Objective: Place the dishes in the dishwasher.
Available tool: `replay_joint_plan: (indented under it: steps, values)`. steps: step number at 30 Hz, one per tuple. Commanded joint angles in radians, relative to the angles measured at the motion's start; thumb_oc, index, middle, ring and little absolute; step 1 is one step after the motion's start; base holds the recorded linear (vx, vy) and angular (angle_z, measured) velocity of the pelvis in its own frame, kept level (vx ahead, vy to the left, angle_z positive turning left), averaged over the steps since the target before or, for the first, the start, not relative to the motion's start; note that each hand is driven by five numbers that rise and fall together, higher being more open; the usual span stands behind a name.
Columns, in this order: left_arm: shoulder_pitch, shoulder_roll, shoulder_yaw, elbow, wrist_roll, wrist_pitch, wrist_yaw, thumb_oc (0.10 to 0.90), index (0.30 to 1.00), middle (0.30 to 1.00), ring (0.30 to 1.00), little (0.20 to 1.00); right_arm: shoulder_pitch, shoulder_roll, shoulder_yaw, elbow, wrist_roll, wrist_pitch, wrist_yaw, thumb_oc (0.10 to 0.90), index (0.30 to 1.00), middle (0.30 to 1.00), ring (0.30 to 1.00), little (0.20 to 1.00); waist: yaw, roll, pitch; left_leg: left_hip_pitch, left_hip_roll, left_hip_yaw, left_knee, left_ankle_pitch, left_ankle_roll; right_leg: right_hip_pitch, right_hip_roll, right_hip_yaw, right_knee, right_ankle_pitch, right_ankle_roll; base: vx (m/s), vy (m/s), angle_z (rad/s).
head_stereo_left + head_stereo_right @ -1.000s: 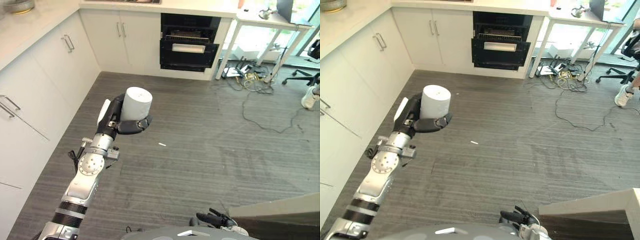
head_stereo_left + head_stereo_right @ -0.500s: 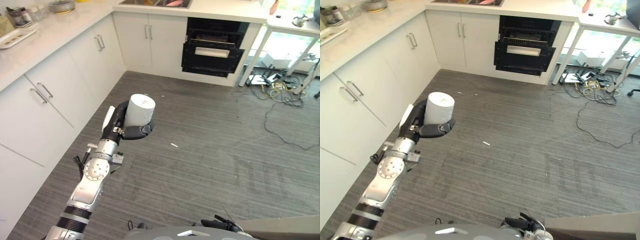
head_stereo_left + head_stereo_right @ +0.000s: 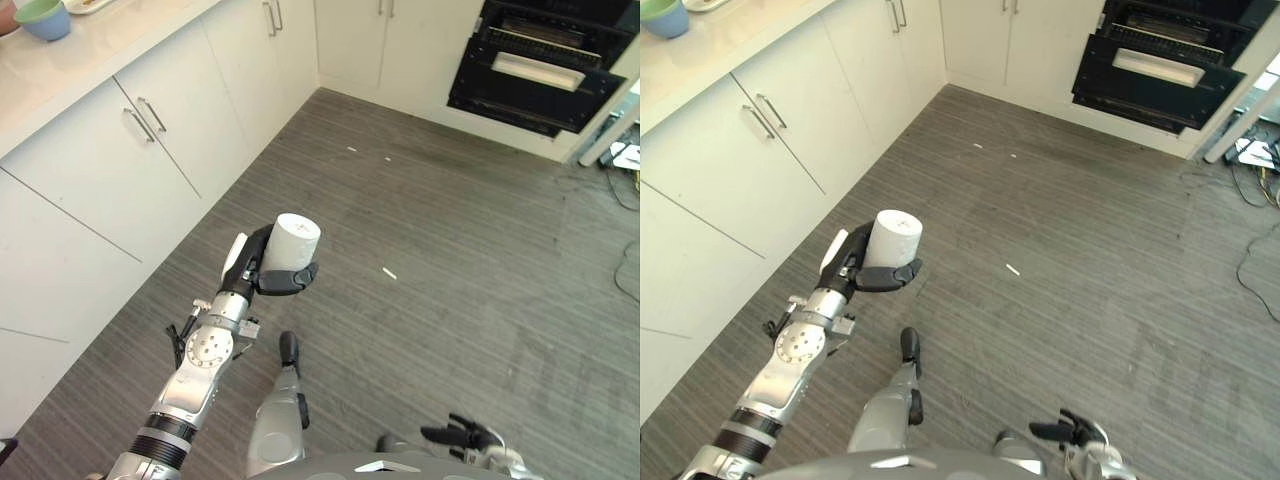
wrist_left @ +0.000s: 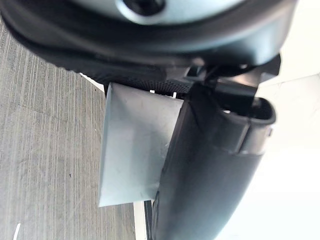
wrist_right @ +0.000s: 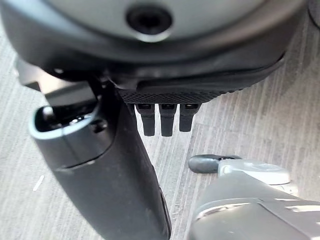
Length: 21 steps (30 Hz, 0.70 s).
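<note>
Left eye view: the left hand [image 3: 262, 268] was curled round a white cup [image 3: 294, 241], held upright above the grey floor [image 3: 440, 250], left of centre. The open dishwasher [image 3: 535, 60] stood at one o'clock, well apart (its dark door lowered). The right hand [image 5: 161, 119], at five o'clock, hung relaxed with fingers straight, holding nothing.
</note>
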Motion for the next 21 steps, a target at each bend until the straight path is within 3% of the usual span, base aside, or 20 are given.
replay_joint_plan:
  steps: [1,2,3,4,6,7,8,9,11,12,13,14,15,16,18,19,20,21]
  values:
    - [-0.058,0.086,0.113,-0.225,0.039,-0.082,-0.013,0.4,0.3,0.3,0.3,0.3,0.06,0.033,0.01,-0.004,-0.032,-0.021,0.039,0.8,0.9,0.9,0.9,0.9,-0.02,-0.086,-0.125,-0.066,-0.123,0.008,0.229,0.049,0.077,0.093,-0.141,0.011,0.27,0.187,0.098,0.3,0.147,-0.41]
    - [-0.058,0.086,0.113,-0.225,0.039,-0.082,-0.013,0.4,0.3,0.3,0.3,0.3,0.06,0.033,0.01,-0.004,-0.032,-0.021,0.039,0.8,0.9,0.9,0.9,0.9,-0.02,-0.086,-0.125,-0.066,-0.123,0.008,0.229,0.049,0.077,0.093,-0.141,0.011,0.27,0.187,0.098,0.7,0.326,-1.14]
    - [-0.083,0.099,0.094,-0.231,0.036,-0.077,-0.026,0.4,0.3,0.3,0.3,0.3,0.078,0.035,-0.014,-0.003,-0.029,-0.019,0.039,0.8,0.9,0.9,0.9,0.9,-0.044,-0.082,-0.103,0.02,-0.162,0.026,0.23,-0.029,0.136,-0.018,-0.185,0.045,0.582,0.423,0.1,0.92,0.41,-0.92]
    - [-0.11,0.114,0.083,-0.231,0.049,-0.073,-0.03,0.4,0.3,0.3,0.3,0.3,0.067,0.029,-0.009,0.003,-0.028,-0.019,0.037,0.8,0.9,0.9,0.9,0.9,-0.083,-0.045,-0.067,0.147,-0.175,0.02,0.169,-0.066,0.174,-0.151,-0.157,0.075,0.804,0.462,0.099,1.14,0.463,-0.49]
    - [-0.144,0.114,0.057,-0.219,0.052,-0.069,-0.039,0.4,0.3,0.3,0.3,0.3,0.068,0.037,-0.004,-0.006,-0.013,-0.023,0.041,0.8,0.9,0.9,0.9,0.9,-0.135,-0.014,-0.05,0.278,-0.181,-0.031,0.087,-0.084,0.175,-0.298,-0.057,0.071,0.859,0.294,0.073,0.78,0.173,0.88]
    - [-0.156,0.116,0.045,-0.219,0.055,-0.071,-0.043,0.4,0.3,0.3,0.3,0.3,0.068,0.039,-0.003,-0.015,-0.002,-0.028,0.043,0.8,0.9,0.9,0.9,0.9,-0.162,-0.013,-0.043,0.327,-0.193,-0.061,0.058,-0.091,0.169,-0.349,-0.016,0.068,0.799,0.245,0.079,0.47,0.019,0.6]
    - [-0.156,0.116,0.045,-0.219,0.055,-0.071,-0.043,0.4,0.3,0.3,0.3,0.3,0.068,0.039,-0.003,-0.015,-0.002,-0.028,0.043,0.8,0.9,0.9,0.9,0.9,-0.162,-0.013,-0.043,0.327,-0.193,-0.061,0.058,-0.091,0.169,-0.349,-0.016,0.068,0.799,0.245,0.079,0.86,-0.165,0.4]
    - [-0.165,0.128,0.039,-0.225,0.053,-0.08,-0.042,0.4,0.3,0.3,0.3,0.3,0.06,0.034,0.018,-0.027,0.008,-0.031,0.048,0.8,0.9,0.9,0.9,0.9,-0.202,-0.019,-0.029,0.444,-0.206,-0.114,0.02,-0.14,0.152,-0.441,0.025,0.02,0.464,0.182,0.073,0.65,-0.145,0.14]
    - [-0.165,0.129,0.039,-0.226,0.053,-0.08,-0.042,0.4,0.3,0.3,0.3,0.3,0.059,0.035,0.019,-0.027,0.008,-0.031,0.047,0.8,0.9,0.9,0.9,0.9,-0.206,-0.015,-0.027,0.446,-0.2,-0.117,0.018,-0.136,0.151,-0.431,0.03,0.013,0.446,0.192,0.071,0.56,-0.158,0.45]
    - [-0.173,0.122,0.028,-0.223,0.058,-0.086,-0.041,0.4,0.3,0.3,0.3,0.3,0.053,0.034,0.026,-0.033,0.012,-0.033,0.048,0.8,0.9,0.9,0.9,0.9,-0.217,-0.027,-0.038,0.518,-0.214,-0.124,-0.015,-0.18,0.126,-0.484,0.032,-0.036,0.173,0.208,0.091,0.98,-0.367,0.76]
    - [-0.183,0.111,0.033,-0.217,0.08,-0.086,-0.032,0.4,0.3,0.3,0.3,0.3,0.049,0.039,0.026,-0.034,0.007,-0.029,0.051,0.8,0.9,0.9,0.9,0.9,-0.225,-0.03,-0.043,0.581,-0.201,-0.121,-0.02,-0.228,0.097,-0.497,0.024,-0.128,0.015,0.265,0.119,0.98,-0.366,0.48]
    - [-0.183,0.111,0.033,-0.217,0.08,-0.086,-0.032,0.4,0.3,0.3,0.3,0.3,0.049,0.039,0.026,-0.034,0.007,-0.029,0.051,0.8,0.9,0.9,0.9,0.9,-0.225,-0.03,-0.043,0.581,-0.201,-0.121,-0.02,-0.228,0.097,-0.497,0.024,-0.128,0.015,0.265,0.119,0.73,-0.269,0.73]
    - [-0.177,0.106,0.033,-0.219,0.085,-0.092,-0.034,0.4,0.3,0.3,0.3,0.3,0.05,0.041,0.029,-0.037,0.004,-0.027,0.053,0.8,0.9,0.9,0.9,0.9,-0.23,-0.023,-0.045,0.604,-0.186,-0.122,0.003,-0.249,0.088,-0.496,0.014,-0.18,0.011,0.273,0.117,0.46,-0.188,0.27]
    - [-0.172,0.098,0.03,-0.221,0.082,-0.097,-0.037,0.4,0.3,0.3,0.3,0.3,0.054,0.039,0.026,-0.037,0.014,-0.029,0.049,0.8,0.9,0.9,0.9,0.9,-0.23,-0.024,-0.057,0.617,-0.181,-0.129,0.047,-0.263,0.08,-0.471,0.021,-0.193,0.018,0.253,0.098,0.75,-0.287,0.27]
    - [-0.156,0.085,0.02,-0.233,0.071,-0.099,-0.049,0.4,0.3,0.3,0.3,0.3,0.057,0.03,0.021,-0.033,0.018,-0.023,0.052,0.8,0.9,0.9,0.9,0.9,-0.246,-0.022,-0.078,0.588,-0.157,-0.122,0.233,-0.206,0.031,-0.426,0.035,-0.139,0.062,0.259,0.048,0.72,-0.334,0.1]
    - [-0.155,0.08,0.014,-0.235,0.067,-0.102,-0.047,0.4,0.3,0.3,0.3,0.3,0.057,0.02,0.011,-0.037,0.028,-0.026,0.048,0.8,0.9,0.9,0.9,0.9,-0.255,-0.015,-0.079,0.549,-0.131,-0.12,0.382,-0.105,-0.005,-0.409,0.047,-0.104,0.085,0.257,0.022,0.66,-0.361,0.51]
    - [-0.134,0.08,0.027,-0.249,0.06,-0.1,-0.053,0.4,0.3,0.3,0.3,0.3,0.051,0.012,0.0,-0.041,0.039,-0.024,0.039,0.8,0.9,0.9,0.9,0.9,-0.247,-0.01,-0.081,0.494,-0.085,-0.097,0.54,0.005,-0.018,-0.369,0.057,-0.094,0.112,0.219,-0.011,0.9,-0.515,0.45]
    - [-0.111,0.102,0.044,-0.249,0.039,-0.097,-0.038,0.4,0.3,0.3,0.3,0.3,0.037,-0.016,0.008,-0.057,0.06,-0.027,0.02,0.8,0.9,0.9,0.9,0.9,-0.21,-0.036,-0.066,0.324,-0.134,-0.142,0.892,0.063,-0.02,-0.288,0.079,-0.032,0.113,0.186,-0.055,0.67,-0.393,0.2]
